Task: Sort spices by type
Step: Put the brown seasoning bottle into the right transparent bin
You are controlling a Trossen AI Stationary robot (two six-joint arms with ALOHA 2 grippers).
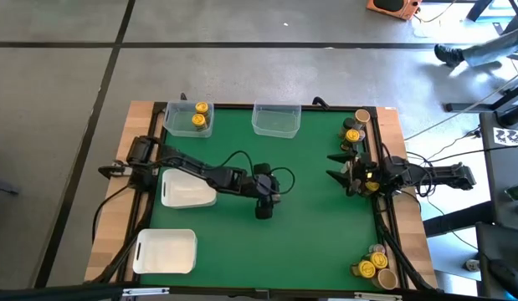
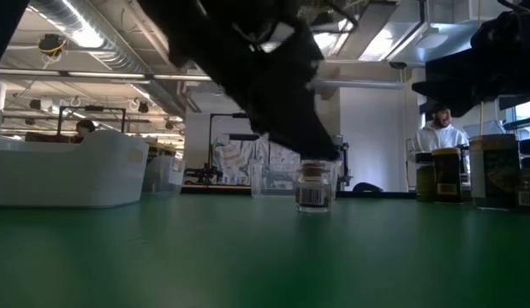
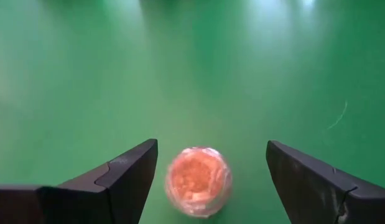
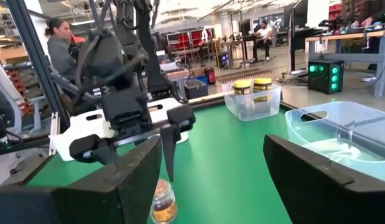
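Left gripper (image 3: 211,180) hangs open around my small jar (image 3: 198,180); light, hard, likely slick glass, so I'd pinch its sides.

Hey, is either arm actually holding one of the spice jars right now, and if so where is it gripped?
Nothing is held. The left pincer hangs open over a small jar standing on the green mat, fingers clear of its sides. The right pincer is open and empty.

Lab: ceiling ducts (image 2: 102,47), workbenches (image 4: 341,38), robot rigs.
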